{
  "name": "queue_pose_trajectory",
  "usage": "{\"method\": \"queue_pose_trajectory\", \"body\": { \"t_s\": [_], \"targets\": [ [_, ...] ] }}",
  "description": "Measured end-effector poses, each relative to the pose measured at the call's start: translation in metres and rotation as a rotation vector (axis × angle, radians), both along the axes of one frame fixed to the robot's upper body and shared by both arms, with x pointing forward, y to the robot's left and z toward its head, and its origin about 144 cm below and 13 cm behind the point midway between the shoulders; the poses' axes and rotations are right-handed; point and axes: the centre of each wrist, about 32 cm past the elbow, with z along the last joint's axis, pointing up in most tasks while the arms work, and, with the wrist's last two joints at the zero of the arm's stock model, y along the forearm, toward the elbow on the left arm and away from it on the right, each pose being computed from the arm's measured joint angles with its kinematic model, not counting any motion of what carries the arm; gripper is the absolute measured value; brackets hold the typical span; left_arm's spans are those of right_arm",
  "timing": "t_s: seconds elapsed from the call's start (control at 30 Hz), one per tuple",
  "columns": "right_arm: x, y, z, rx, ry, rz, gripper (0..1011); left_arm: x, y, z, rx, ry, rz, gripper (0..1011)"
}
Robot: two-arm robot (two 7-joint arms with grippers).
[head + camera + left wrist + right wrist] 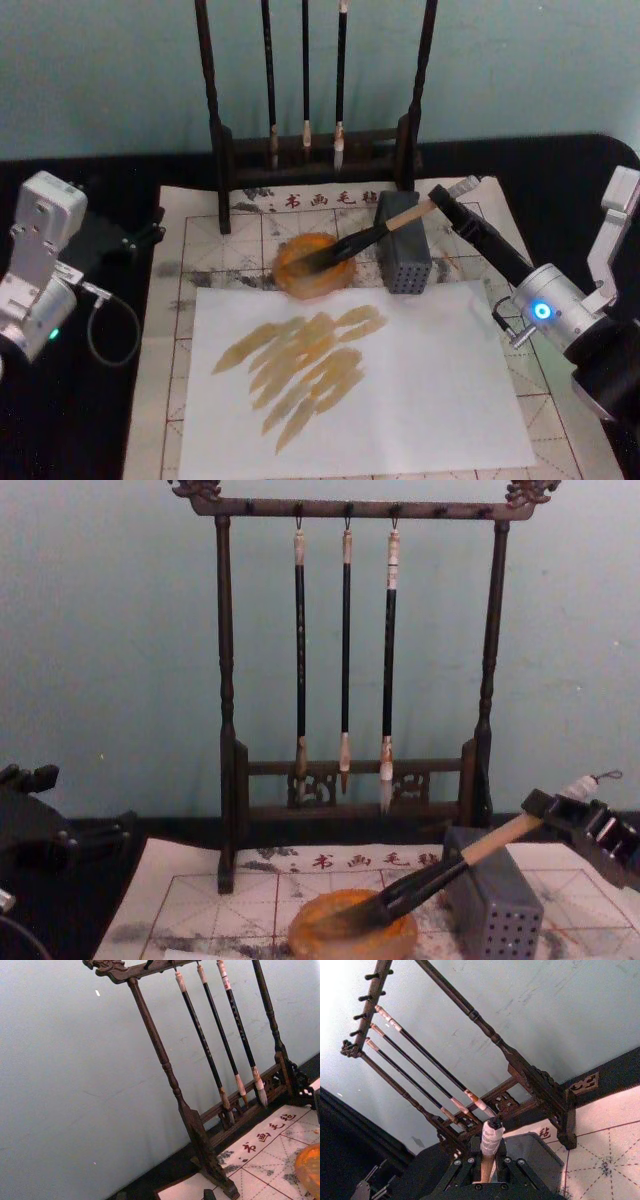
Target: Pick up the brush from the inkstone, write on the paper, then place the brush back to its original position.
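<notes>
While the right tool (438, 198) grips the brush (372, 236) near its white-wrapped end, the tip rests in the inkstone (300, 288), mid-desk toward the far edge; light stiff handle, soft wet tip, likely to swivel; left arm (40, 270) parked at left edge

There are three thin brushes (345, 650) and one dark wooden rack (226, 680). There is one big brush (375, 236), one round orange inkstone (310, 286) and one grey block (405, 262) with holes. There are two sheets: one paper (200, 245) with a grid and one plain white sheet (430, 400).
</notes>
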Motion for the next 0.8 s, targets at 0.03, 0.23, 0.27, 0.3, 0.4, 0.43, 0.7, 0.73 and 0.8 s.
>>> {"method": "queue_pose_trajectory", "body": {
  "t_s": [0.03,0.23,0.27,0.3,0.4,0.43,0.7,0.73,0.8],
  "targets": [
    [0.0,0.0,0.0,0.0,0.0,0.0,175,0.0,0.0,0.0,0.0,0.0,0.0,1001],
    [0.0,0.0001,0.0001,-0.001,-0.001,0.0,175,0.0,0.0,0.0,0.0,0.0,0.0,1001],
    [0.0,0.0001,0.0001,-0.001,-0.001,0.0,175,0.0,0.0,0.0,0.0,0.0,0.0,1001],
    [0.0,0.0002,0.0001,-0.001,-0.001,0.001,175,0.0,0.0,0.0,0.0,0.0,0.0,1001],
    [0.0,0.0003,0.0001,-0.001,-0.002,0.001,175,0.0,0.0,0.0,0.0,0.0,0.0,1001],
    [0.0,0.0003,0.0001,-0.001,-0.002,0.001,175,0.0,0.0,0.0,0.0,0.0,0.0,1001],
    [0.0,0.0005,0.0003,-0.002,-0.003,0.001,175,0.0,0.0,0.0,0.0,0.0,0.0,1001],
    [0.0,0.0006,0.0003,-0.002,-0.003,0.001,175,0.0,0.0,0.0,0.0,0.0,0.0,1001],
    [0.0,0.0005,0.0003,-0.003,-0.003,0.001,189,0.0,0.0,0.0,0.0,0.0,0.0,1001]
  ]
}}
